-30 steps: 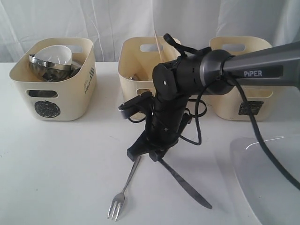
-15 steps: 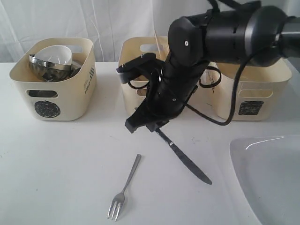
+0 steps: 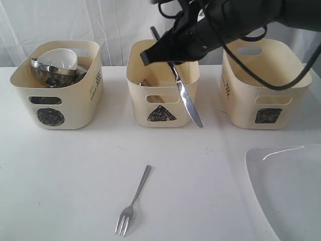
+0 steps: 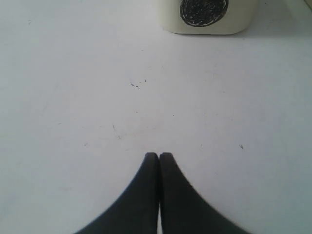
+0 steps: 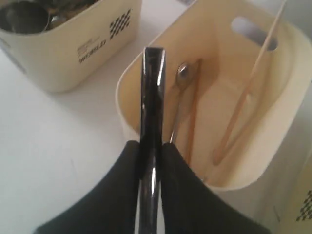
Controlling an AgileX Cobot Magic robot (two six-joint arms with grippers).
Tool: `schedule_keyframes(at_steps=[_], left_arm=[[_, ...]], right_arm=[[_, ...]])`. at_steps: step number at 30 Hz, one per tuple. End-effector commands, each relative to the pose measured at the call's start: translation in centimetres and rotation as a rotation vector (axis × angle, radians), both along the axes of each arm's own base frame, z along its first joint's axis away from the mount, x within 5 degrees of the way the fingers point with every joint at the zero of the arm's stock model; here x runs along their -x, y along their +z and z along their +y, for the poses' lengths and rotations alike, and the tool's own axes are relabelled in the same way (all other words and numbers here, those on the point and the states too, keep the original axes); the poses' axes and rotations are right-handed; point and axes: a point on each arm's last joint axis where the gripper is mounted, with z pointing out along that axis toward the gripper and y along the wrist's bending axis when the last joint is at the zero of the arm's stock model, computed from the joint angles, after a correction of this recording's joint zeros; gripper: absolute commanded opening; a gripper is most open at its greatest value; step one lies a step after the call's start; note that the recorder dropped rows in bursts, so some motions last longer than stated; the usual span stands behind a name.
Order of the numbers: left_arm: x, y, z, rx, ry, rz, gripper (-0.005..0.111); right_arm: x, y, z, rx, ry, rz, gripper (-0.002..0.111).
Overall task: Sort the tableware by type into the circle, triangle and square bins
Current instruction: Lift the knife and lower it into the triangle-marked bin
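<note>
My right gripper point(image 3: 169, 54) is shut on the handle of the steel knife point(image 3: 184, 94). It holds the knife in the air over the front of the triangle bin point(image 3: 145, 105), blade slanting down past the bin's front wall. In the right wrist view the knife point(image 5: 152, 92) sits between the fingers point(image 5: 178, 170). Below it in the bin lie the spoon point(image 5: 181, 92) and wooden chopsticks point(image 5: 246, 87). The fork point(image 3: 133, 200) lies on the table in front. The large white plate point(image 3: 288, 193) is at the front right. My left gripper point(image 4: 159, 156) is shut and empty over bare table.
The circle bin point(image 3: 75, 108) on the left holds a white bowl point(image 3: 59, 57) and a steel bowl point(image 3: 47, 74). The square bin point(image 3: 241, 103) stands on the right. In the left wrist view the circle bin point(image 4: 243, 19) stands ahead of the fingers. White curtain hangs behind.
The right arm lifted the knife off the table and carried it up and back to above the triangle bin. The fork stayed where it lay.
</note>
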Motion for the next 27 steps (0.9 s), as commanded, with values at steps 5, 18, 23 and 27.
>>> schedule_keyframes(at_steps=[5,18,23,27], left_arm=[[0.0,-0.3,0.0,0.003,-0.003,0.011,0.000],[0.0,-0.3,0.0,0.003,-0.003,0.011,0.000],[0.0,-0.3,0.0,0.003,-0.003,0.011,0.000],[0.0,-0.3,0.0,0.003,-0.003,0.011,0.000]], right_arm=[[-2.3,2.9,-3.0,-0.232,-0.167,-0.242,0.000],[-4.8,2.3,-4.4,-0.416,-0.308,-0.357,0.000],[-6.4,0.5,-4.2,-0.471,-0.345,-0.387,0.000],[-7.1,-0.8,-4.0,-0.472,-0.354,-0.379,0.000]])
